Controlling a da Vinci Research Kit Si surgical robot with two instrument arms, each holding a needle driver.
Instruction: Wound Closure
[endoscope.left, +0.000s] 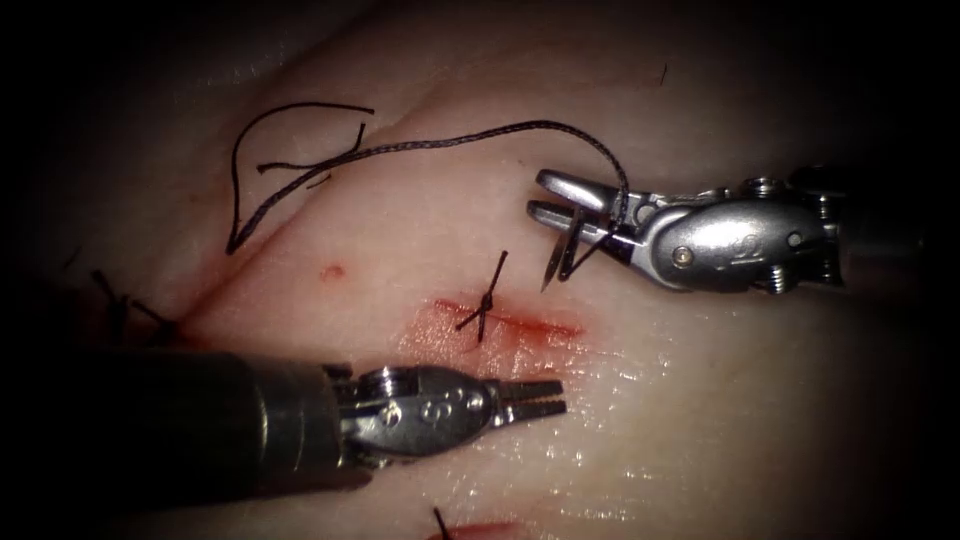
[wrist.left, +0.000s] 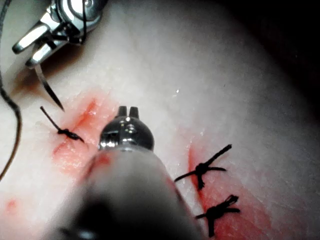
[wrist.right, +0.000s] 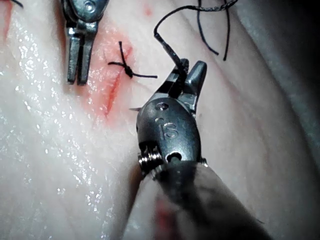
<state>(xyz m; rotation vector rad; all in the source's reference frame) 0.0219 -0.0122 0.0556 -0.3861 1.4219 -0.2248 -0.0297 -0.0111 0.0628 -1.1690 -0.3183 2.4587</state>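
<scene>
My right tool (endoscope.left: 537, 193) reaches in from the right and holds the curved needle (endoscope.left: 560, 255) crosswise deep in its jaws. The needle's tip hangs down above the tissue, not in it, just beyond the right part of the cut (endoscope.left: 530, 327). Black thread (endoscope.left: 470, 137) arcs from the needle over the jaws and trails far left in loose loops. A tied stitch (endoscope.left: 485, 305) crosses the cut. My left tool (endoscope.left: 562, 397) lies low beside the cut, jaws together, holding nothing. The right wrist view shows the right tool (wrist.right: 192, 65) and the thread (wrist.right: 170, 47); the left wrist view shows the left tool (wrist.left: 128, 109) and the needle (wrist.left: 47, 90).
Red fluid (endoscope.left: 450, 335) stains the tissue around the cut. Two more tied stitches (wrist.left: 202, 170) (wrist.left: 217, 212) sit on another stretch of the cut near the left shaft. Dark stitch ends (endoscope.left: 120, 305) show at far left, and the tissue (endoscope.left: 700, 420) glistens wet.
</scene>
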